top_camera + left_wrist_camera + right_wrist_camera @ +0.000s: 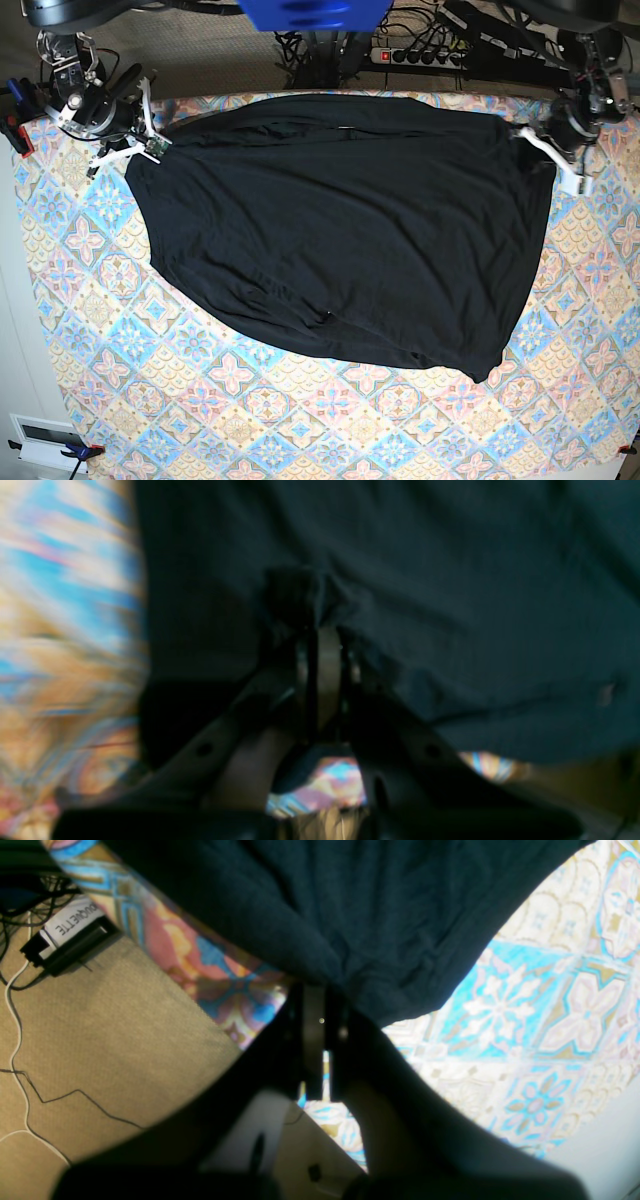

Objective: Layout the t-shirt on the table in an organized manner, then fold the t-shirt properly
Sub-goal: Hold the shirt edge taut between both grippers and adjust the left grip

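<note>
The black t-shirt (340,230) lies spread wide across the patterned table (250,420), its lower edge slanting and uneven. At the shirt's far left corner my right gripper (150,148) pinches the cloth. The right wrist view shows that gripper (322,990) shut on the t-shirt (375,915), which stops short of the table's (550,1015) edge. My left gripper (522,135) sits at the shirt's far right corner. In the blurred left wrist view its fingers (322,625) stand close together with the t-shirt (450,580) bunched at the tips, above the table (65,605).
A power strip (420,55) and cables lie on the floor behind the table. Carpet (100,1030) and a black labelled box (70,940) show below the table's edge. A white box (45,440) sits at the near left. A clamp (15,125) grips the table's left edge.
</note>
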### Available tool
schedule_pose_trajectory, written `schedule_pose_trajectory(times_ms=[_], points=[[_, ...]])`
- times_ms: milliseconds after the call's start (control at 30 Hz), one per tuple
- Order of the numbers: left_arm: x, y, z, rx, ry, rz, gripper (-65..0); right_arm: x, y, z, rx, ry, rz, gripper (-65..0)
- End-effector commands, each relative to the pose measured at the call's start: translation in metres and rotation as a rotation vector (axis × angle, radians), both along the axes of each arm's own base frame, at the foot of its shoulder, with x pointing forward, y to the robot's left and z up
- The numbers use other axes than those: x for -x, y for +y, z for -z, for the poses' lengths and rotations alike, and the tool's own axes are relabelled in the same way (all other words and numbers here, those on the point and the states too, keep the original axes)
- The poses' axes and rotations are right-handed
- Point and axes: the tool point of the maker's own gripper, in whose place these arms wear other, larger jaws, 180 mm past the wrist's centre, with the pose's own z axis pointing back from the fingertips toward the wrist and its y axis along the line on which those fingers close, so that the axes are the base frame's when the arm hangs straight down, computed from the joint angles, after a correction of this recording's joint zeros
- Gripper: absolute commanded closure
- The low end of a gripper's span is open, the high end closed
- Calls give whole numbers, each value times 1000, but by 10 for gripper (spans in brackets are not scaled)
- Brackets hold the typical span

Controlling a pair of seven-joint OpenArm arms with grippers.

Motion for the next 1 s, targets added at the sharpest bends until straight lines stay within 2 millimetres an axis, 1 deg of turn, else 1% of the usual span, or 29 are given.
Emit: schedule_pose_trajectory(times_ms=[0, 67, 100, 167, 267, 300, 400, 533, 600, 667, 833, 900, 967], points=[[-12, -1, -22, 16, -67, 21, 0, -6, -4, -7, 15, -23, -7, 0], [-16, -3, -43, 65, -114, 19, 0, -6, -4, -7, 15, -23, -7, 0], [-18, -1, -56, 84, -147, 8, 0, -6, -5, -6, 17, -23, -7, 0], [-20, 6, -73, 114, -199, -20, 0, -7, -5, -7, 17, -25, -7, 0], [-39, 8, -98, 153, -292, -26, 0, -14, -5, -10, 19, -44, -6, 0], [-46, 7, -104, 160, -319, -24, 0, -17, -6, -12, 21, -51, -4, 0], [-59, 11, -120, 159, -378, -33, 0, -17, -10, -11, 42, -41, 4, 0], [-74, 13, -139, 178, -460, -59, 0, -17, -10, -11, 41, -42, 3, 0], [-78, 19, -148, 175, -496, -78, 0, -17, -10, -10, 41, -40, 5, 0], [-77, 24, -146, 179, -498, -105, 0, -17, -11, -10, 42, -38, 6, 0], [-69, 35, -113, 200, -391, -148, 0, -17, -10, -10, 40, -38, 7, 0], [-58, 41, -97, 183, -334, -166, 0, -17, -10, -10, 40, -38, 7, 0], [-47, 45, -84, 152, -288, -177, 0, -17, -10, -10, 40, -38, 7, 0]])
